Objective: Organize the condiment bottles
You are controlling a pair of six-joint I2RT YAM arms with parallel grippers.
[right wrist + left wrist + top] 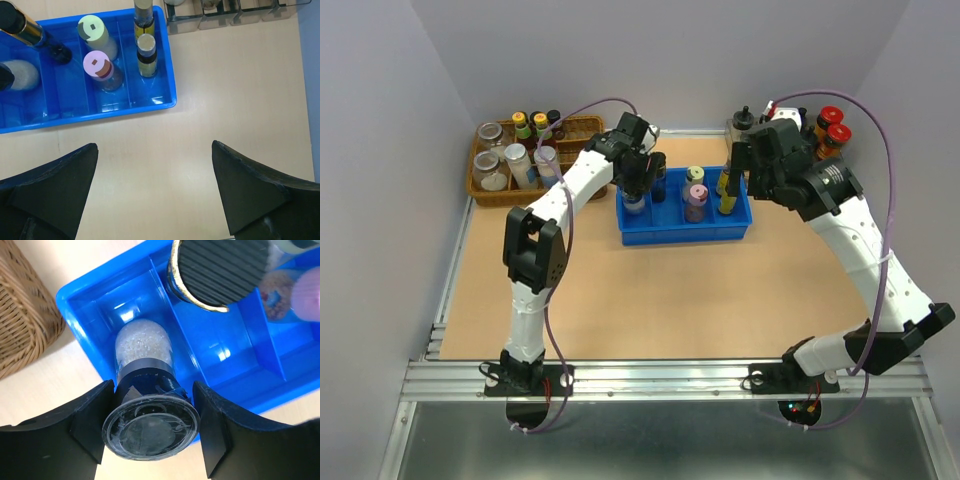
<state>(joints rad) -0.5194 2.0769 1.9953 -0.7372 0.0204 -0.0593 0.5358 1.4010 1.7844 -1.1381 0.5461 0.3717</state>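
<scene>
- Top external: a blue bin [685, 236] sits mid-surface [650, 310], split into four lengthwise compartments.
- From left to right it holds a clear jar [634, 205], a dark bottle [659, 186], then a pale-green-lidded jar [694, 175] on the far side of a pink-lidded jar [696, 196], then slim yellow bottles [728, 196].
- The left jaws are down in the leftmost compartment, and the right jaws hang above the bin's far right corner.
- A wicker basket [485, 192] with more jars and bottles stands at the far left; red-capped bottles [832, 126] stand at the far right.
- Left wrist: the left jaws are closed onto the clear jar, with the fingers [90, 425] against both sides of its lid.
- The jar holds white grains and stands in the leftmost compartment.
- The dark bottle's ribbed black cap, rimmed in gold, rises from the next compartment.
- Right wrist: the right jaws are spread wide with nothing between them, the fingers [235, 180] over bare surface on the near side of the bin's right end.
- The two slim yellow bottles stand one behind the other in the rightmost compartment.
- A clear rack [225, 11] lies beyond the bin's far right corner.
</scene>
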